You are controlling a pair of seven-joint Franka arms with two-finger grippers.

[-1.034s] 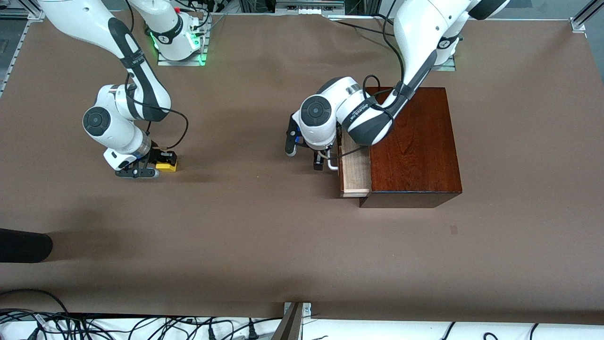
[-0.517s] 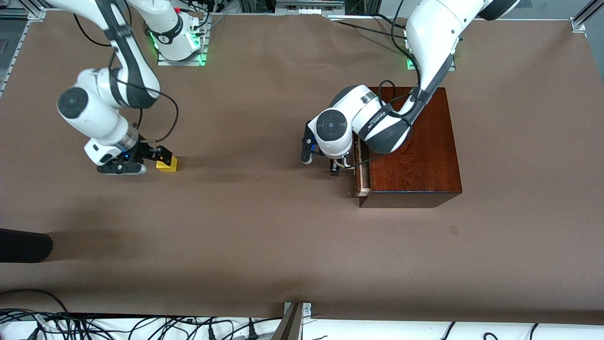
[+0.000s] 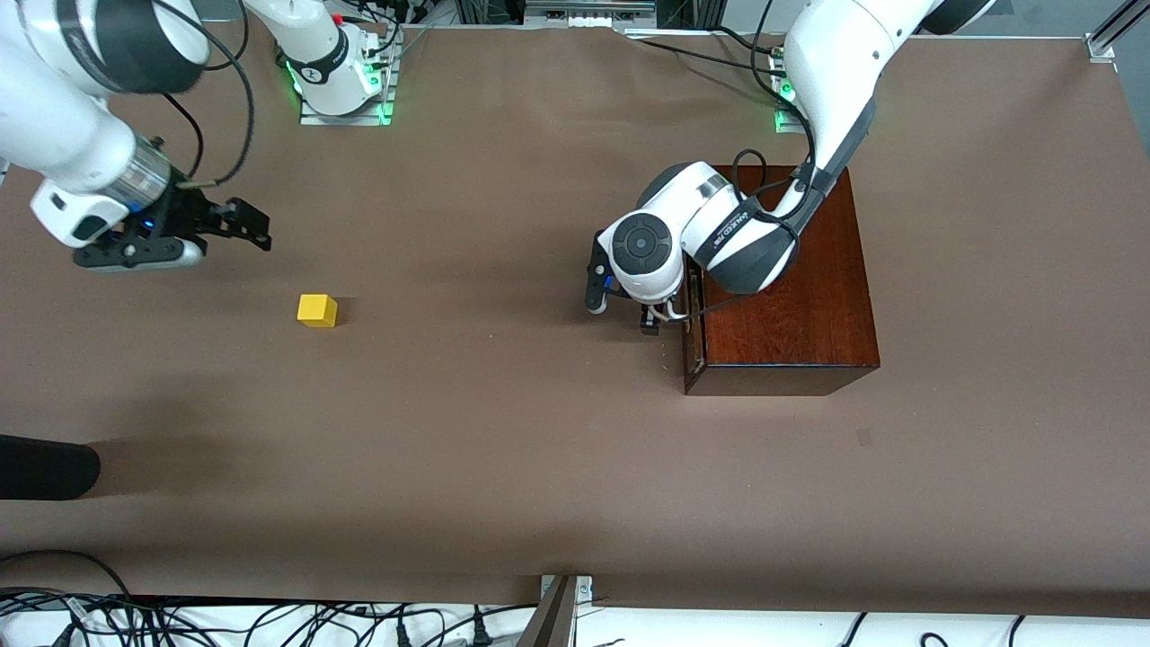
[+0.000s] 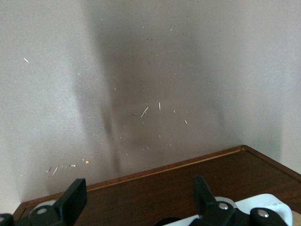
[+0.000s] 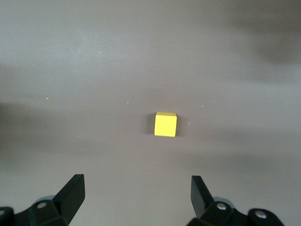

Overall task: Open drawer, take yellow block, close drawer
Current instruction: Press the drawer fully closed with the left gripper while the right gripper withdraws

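Observation:
The yellow block (image 3: 317, 311) sits alone on the brown table, toward the right arm's end; it also shows in the right wrist view (image 5: 165, 124). My right gripper (image 3: 254, 227) (image 5: 136, 188) is open and empty, raised above the table off to one side of the block. The drawer (image 3: 690, 334) is pushed in, about flush with the dark reddish-brown wooden box (image 3: 791, 288). My left gripper (image 3: 623, 314) is open, right in front of the drawer at its white handle (image 3: 669, 311). In the left wrist view its jaws (image 4: 139, 197) stand wide over the drawer front (image 4: 155, 193), with the handle (image 4: 256, 205) beside one finger.
A dark rounded object (image 3: 45, 467) pokes in at the table edge at the right arm's end, nearer the camera than the block. Cables (image 3: 269, 620) lie along the near edge. The arm bases (image 3: 337, 67) stand at the back.
The right gripper let go of the yellow block, lifted and drew away toward its end of the table. The left gripper pushed the drawer from half open to shut.

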